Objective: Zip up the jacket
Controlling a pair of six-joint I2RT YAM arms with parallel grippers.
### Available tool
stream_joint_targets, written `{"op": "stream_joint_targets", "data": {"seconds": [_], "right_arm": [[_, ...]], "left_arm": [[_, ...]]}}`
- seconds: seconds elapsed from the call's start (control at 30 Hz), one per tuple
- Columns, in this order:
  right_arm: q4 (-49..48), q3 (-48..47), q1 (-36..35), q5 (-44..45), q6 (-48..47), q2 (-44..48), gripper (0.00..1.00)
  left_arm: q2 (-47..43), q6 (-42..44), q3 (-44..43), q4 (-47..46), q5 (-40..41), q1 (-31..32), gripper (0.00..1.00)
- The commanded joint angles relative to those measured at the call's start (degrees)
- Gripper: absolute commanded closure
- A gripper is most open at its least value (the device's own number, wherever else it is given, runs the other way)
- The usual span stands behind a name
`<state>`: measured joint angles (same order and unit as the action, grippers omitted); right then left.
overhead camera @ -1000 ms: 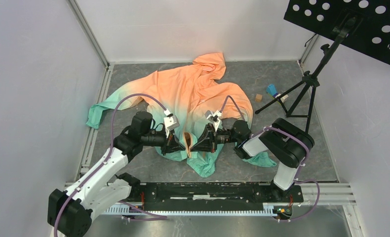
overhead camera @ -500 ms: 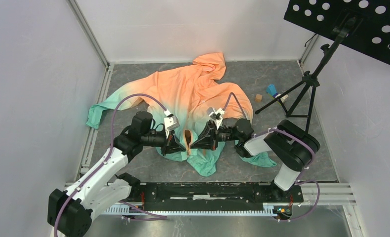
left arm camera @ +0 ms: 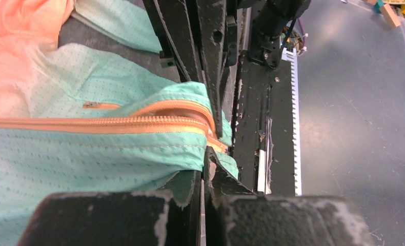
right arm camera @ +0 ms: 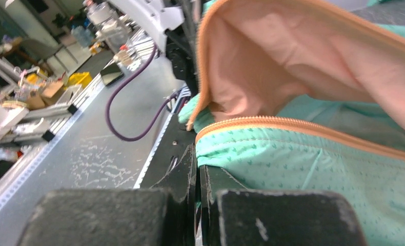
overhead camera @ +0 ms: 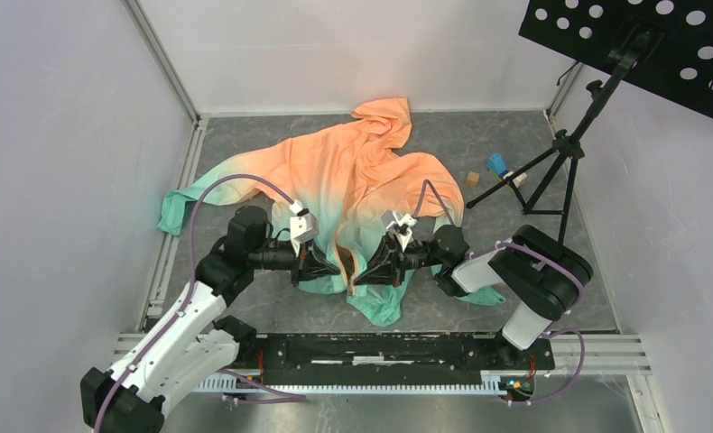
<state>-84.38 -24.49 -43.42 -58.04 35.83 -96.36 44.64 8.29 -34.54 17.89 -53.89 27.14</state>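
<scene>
The jacket (overhead camera: pixel 335 171) lies spread on the grey table, orange at the hood end and mint green at the hem near me, with its front open. My left gripper (overhead camera: pixel 324 267) is shut on the mint hem at the left front edge. In the left wrist view (left arm camera: pixel 205 160) the fabric (left arm camera: pixel 87 154) sits pinched just below the orange zipper (left arm camera: pixel 87 124). My right gripper (overhead camera: pixel 367 271) is shut on the hem of the right front edge. The right wrist view (right arm camera: pixel 197 160) shows mint fabric (right arm camera: pixel 318 169) and the orange zipper tape (right arm camera: pixel 292 124) at its tips.
A black tripod stand (overhead camera: pixel 551 171) with a perforated black board (overhead camera: pixel 642 45) stands at the right. A small wooden block (overhead camera: pixel 472 179) and a blue object (overhead camera: pixel 496 164) lie by its feet. A black rail (overhead camera: pixel 380 347) runs along the near edge. White walls enclose the table.
Both grippers have moved slightly, the left one mostly upward, with the hem held. The jacket's front opening between them has widened.
</scene>
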Motion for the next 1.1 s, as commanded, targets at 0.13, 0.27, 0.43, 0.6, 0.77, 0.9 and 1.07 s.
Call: {"op": "stream_joint_targets", "data": {"seconds": [0.13,0.27,0.43,0.6,0.77,0.9,1.07], "right_arm": [[-27.82,-0.10,-3.17,-3.10,-7.71,3.52,1.00],[-27.78,-0.90,-3.09,-3.99,-8.74,4.06,1.00],[-27.78,-1.34,-2.72,-3.80,-8.08,4.98,1.00],[-27.82,-1.26,-2.73,-3.28,-7.81,6.52,1.00],[-27.79,-1.78,-2.72,-2.60,-6.65,7.21,1.00],[-27.79,-2.40,-2.69,-2.25,-5.88,6.55,1.00],[-27.91,-3.13,-2.72,-1.64,-5.36,5.03,1.00]], "left_arm": [[-1.00,-0.04,0.01,-3.79,-6.73,0.15,0.98],[-1.68,0.97,0.34,-3.44,-6.93,0.20,0.98],[-2.25,0.83,1.39,-3.94,-6.62,0.20,0.98],[-1.46,0.60,1.57,-4.35,-6.49,0.20,0.98],[-1.44,1.00,1.72,-4.36,-6.00,0.20,0.98],[-1.53,1.17,1.69,-4.36,-6.31,0.20,0.98],[-1.91,0.86,1.98,-5.00,-6.99,0.20,0.98]]}}
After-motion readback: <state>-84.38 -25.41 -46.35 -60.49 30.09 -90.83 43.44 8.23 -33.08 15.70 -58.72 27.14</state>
